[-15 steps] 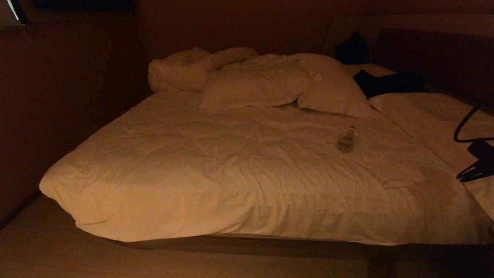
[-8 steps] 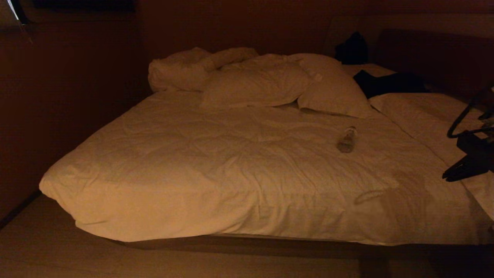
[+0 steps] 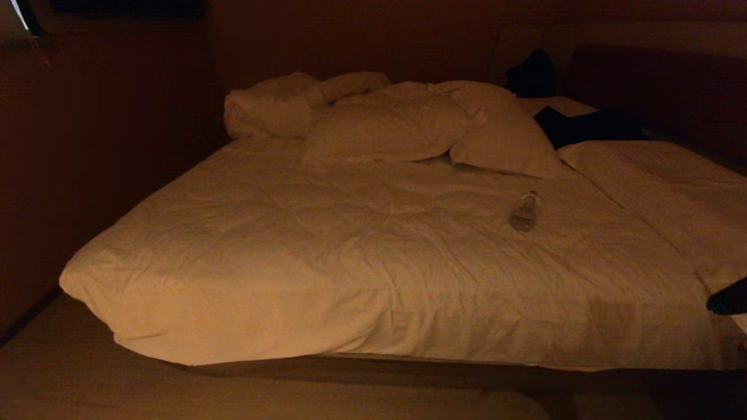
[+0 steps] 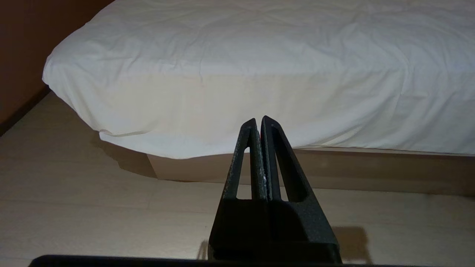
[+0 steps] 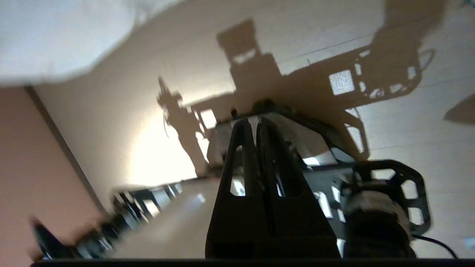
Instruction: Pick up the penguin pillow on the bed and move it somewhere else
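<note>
The bed (image 3: 350, 251) fills the head view, with a wrinkled white duvet and rumpled plain white pillows (image 3: 408, 125) at its head. I cannot make out the penguin pillow in any view. My left gripper (image 4: 258, 119) is held level over the floor, shut and empty, pointing at the foot edge of the bed (image 4: 222, 92). My right gripper (image 5: 256, 120) is shut with nothing in it and points down at the robot's base and the floor. Only a dark bit of the right arm (image 3: 726, 297) shows at the right edge of the head view.
A small clear bottle (image 3: 524, 211) lies on the duvet right of centre. A dark flat shape (image 3: 589, 125) and a dark lump (image 3: 531, 73) sit at the far right by the headboard. A wall runs along the bed's left side. Bare floor (image 4: 92, 207) lies before the bed.
My right arm, which stood over the bed's right side, has swung aside and almost out of the head view. The bed, pillows and bottle have not moved.
</note>
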You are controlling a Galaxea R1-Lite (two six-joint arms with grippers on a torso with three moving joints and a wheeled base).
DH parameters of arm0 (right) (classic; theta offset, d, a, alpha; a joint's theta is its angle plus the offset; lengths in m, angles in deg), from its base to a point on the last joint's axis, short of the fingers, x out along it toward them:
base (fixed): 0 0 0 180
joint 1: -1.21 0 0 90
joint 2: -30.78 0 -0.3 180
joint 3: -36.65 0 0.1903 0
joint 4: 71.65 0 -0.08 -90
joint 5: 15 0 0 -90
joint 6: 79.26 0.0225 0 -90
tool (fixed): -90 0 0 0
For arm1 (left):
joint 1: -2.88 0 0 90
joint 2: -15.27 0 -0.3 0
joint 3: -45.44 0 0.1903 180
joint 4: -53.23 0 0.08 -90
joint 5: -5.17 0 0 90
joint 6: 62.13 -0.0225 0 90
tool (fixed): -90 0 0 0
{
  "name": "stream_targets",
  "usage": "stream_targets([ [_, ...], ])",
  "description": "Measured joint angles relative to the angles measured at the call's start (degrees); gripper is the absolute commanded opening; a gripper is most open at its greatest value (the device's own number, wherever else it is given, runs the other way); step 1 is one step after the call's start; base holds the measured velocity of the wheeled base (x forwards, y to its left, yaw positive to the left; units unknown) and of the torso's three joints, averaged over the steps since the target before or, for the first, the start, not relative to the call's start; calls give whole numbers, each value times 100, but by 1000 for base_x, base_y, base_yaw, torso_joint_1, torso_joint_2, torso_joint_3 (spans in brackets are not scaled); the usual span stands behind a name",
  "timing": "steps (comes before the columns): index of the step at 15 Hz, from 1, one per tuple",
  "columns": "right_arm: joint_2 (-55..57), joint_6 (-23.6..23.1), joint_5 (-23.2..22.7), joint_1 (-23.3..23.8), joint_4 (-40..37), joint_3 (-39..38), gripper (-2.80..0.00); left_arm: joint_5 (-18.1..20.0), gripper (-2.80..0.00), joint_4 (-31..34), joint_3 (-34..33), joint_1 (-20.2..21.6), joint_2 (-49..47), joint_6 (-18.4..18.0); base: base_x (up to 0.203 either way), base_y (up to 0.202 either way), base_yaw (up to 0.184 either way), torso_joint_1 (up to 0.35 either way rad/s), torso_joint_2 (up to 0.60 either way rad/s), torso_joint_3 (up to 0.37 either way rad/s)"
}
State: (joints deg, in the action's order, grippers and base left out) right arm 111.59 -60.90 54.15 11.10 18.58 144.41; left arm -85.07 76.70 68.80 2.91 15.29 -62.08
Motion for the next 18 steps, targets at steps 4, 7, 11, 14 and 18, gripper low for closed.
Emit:
stream_targets([
  [4, -934, -766, -404, -5, 6, -641, -280, 1, -280, -1, 0, 0, 0, -2, 0, 0, 0, 0, 0, 0],
  [7, -1646, -1107, -467, 2, 158, -1235, -280, 0, -280, 0, 0, 2, 0, 0, 0, 0, 0, 0, 0, 0],
  [11, -2813, -1078, -159, 63, 701, -2395, -280, 0, -280, 0, 0, 2, 0, 0, 0, 0, 0, 0, 0, 0],
  [14, -3615, -781, 297, 77, 1360, -3099, -280, 2, -280, 0, 0, 0, 0, 0, 0, 0, 0, 0, 0, 0],
  [18, -4657, -135, 832, 74, 2614, -3438, -280, 0, -280, 0, 0, 0, 0, 0, 0, 0, 0, 0, 0, 0],
])
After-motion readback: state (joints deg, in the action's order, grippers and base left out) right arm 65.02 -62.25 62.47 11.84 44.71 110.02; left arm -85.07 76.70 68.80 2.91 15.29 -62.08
